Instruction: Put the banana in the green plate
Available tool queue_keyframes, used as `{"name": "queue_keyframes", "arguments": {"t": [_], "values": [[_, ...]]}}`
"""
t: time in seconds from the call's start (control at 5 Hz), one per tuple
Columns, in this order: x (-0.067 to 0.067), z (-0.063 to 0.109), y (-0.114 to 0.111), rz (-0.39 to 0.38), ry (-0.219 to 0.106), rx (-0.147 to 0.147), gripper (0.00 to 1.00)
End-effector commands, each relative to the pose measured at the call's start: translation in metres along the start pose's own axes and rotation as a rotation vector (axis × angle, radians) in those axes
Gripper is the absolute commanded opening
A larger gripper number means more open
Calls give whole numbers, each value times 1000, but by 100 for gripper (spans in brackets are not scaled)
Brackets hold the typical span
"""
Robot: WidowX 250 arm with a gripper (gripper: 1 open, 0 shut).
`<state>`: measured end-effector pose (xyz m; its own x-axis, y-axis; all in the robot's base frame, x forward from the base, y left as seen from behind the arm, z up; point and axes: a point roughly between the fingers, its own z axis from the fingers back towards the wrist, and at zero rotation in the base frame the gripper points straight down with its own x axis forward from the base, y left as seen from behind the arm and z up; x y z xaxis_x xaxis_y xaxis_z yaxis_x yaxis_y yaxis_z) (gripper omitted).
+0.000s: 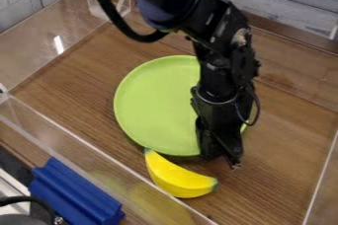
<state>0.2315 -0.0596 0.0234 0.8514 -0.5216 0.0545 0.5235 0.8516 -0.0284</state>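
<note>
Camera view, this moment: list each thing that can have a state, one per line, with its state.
gripper: shut, pointing straight down at the plate's near edge beside the banana; whether it grips anything cannot be told.
banana: lying on the wooden floor just outside the plate, not on it.
green plate: flat on the floor, nothing on its visible surface.
blue object: resting at the near left corner, untouched.
</note>
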Motion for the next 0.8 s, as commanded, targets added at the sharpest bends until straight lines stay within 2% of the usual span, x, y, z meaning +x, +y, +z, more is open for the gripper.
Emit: {"name": "queue_keyframes", "arguments": {"t": [0.0,0.6], "values": [[2,6,-2,20,-17,-2,0],[0,7,-3,36,-3,-15,0]]}}
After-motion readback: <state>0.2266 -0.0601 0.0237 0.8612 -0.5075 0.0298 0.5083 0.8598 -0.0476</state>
